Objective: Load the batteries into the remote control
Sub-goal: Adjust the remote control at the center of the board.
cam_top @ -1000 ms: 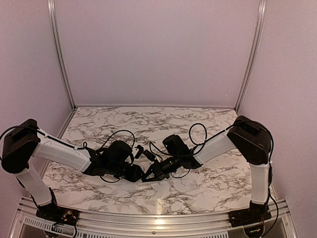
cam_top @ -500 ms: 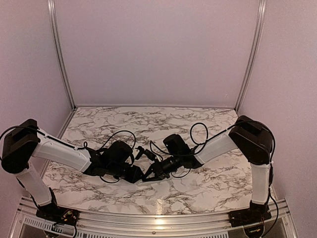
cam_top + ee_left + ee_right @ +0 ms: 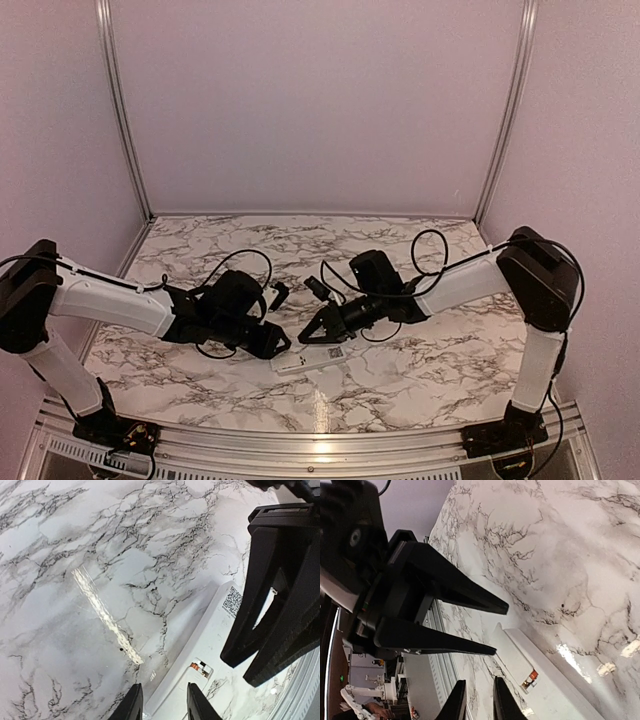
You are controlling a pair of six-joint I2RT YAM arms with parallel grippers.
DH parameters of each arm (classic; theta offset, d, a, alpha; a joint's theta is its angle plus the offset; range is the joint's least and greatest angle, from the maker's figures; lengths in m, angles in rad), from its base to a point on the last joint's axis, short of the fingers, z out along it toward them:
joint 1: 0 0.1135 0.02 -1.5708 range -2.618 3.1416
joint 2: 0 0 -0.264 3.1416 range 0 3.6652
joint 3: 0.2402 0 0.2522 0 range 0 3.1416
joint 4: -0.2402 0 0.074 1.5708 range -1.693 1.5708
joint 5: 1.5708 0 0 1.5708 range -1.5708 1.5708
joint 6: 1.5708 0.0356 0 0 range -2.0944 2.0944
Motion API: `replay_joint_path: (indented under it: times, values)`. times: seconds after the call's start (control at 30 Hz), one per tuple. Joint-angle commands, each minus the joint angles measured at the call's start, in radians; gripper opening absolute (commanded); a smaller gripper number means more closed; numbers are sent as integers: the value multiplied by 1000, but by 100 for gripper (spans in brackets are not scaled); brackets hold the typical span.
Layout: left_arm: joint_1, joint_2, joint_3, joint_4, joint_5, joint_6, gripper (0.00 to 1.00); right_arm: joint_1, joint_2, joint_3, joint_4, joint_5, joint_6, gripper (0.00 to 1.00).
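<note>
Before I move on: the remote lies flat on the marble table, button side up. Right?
Not quite: the remote lies flat on the marble table back side up; the left wrist view shows its QR label and battery bay.

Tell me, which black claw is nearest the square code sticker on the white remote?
The right gripper: its tips hang by that sticker on the slim white plastic remote control; the left gripper sits at the opposite end.
</note>
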Motion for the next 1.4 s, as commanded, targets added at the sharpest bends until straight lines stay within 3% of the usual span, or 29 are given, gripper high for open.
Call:
replay_joint_path:
  times: [0.0, 0.2, 0.47, 1.37]
  values:
    - [45, -106, -13, -20, -34, -12, 37, -33, -33, 54, -170, 85, -180, 22]
    - [66, -209, -93, -6, -66, -57, 45, -63, 19, 159, -340, 169, -303, 32]
    - [83, -293, -179, 1, -66, -113, 53, -74, 115, 238, -422, 160, -367, 43]
    - [122, -260, -207, 58, -29, -103, 54, -90, 75, 74, -374, 15, -343, 42]
